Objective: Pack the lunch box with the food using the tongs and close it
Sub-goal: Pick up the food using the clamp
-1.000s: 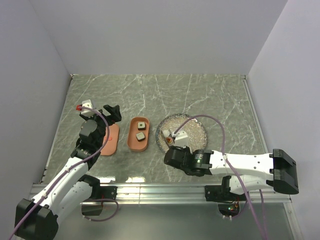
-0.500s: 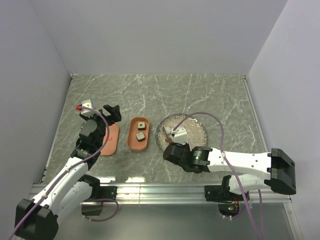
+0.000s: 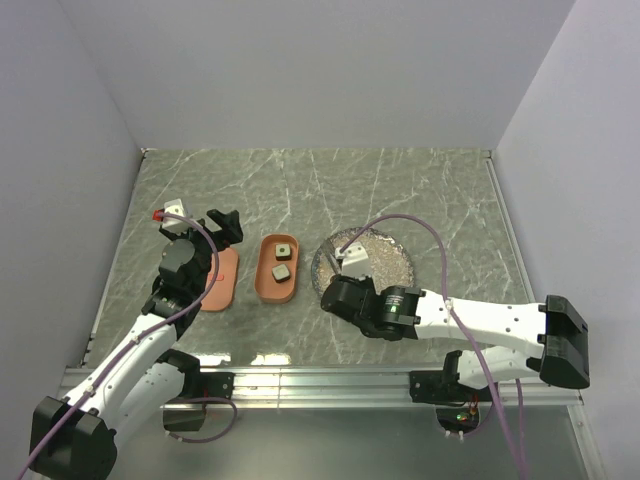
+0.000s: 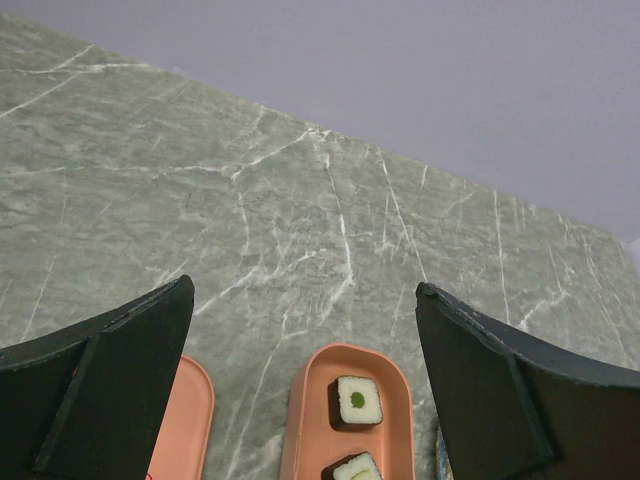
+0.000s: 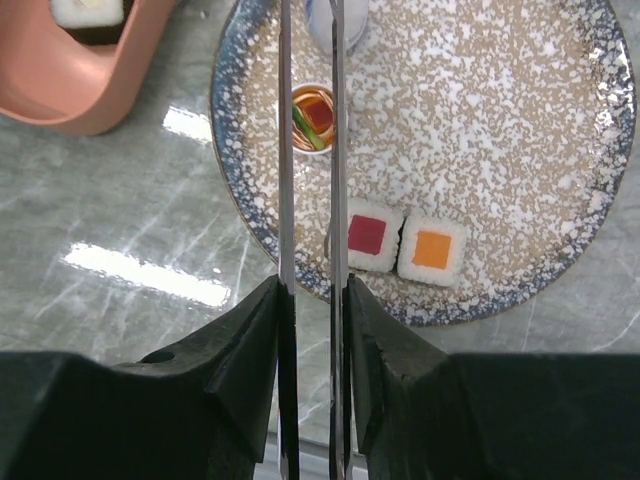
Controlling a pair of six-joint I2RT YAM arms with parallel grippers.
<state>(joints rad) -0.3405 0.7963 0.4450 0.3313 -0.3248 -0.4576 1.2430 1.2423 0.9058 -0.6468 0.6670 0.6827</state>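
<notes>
Two square sushi pieces (image 5: 432, 250) on plate (image 5: 520, 110) visible only from right wrist, right gripper (image 5: 312, 300) pinching tongs (image 5: 283, 150), left gripper (image 4: 303, 290) spread

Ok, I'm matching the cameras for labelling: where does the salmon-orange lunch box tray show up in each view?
Top external: the lunch box tray lies left of centre, between its lid and the speckled plate.
Left wrist: at the bottom edge, centre, cut off below.
Right wrist: in the upper left corner, cropped, left of the tongs.
Shared landmark: the sushi lying inside it.
</notes>
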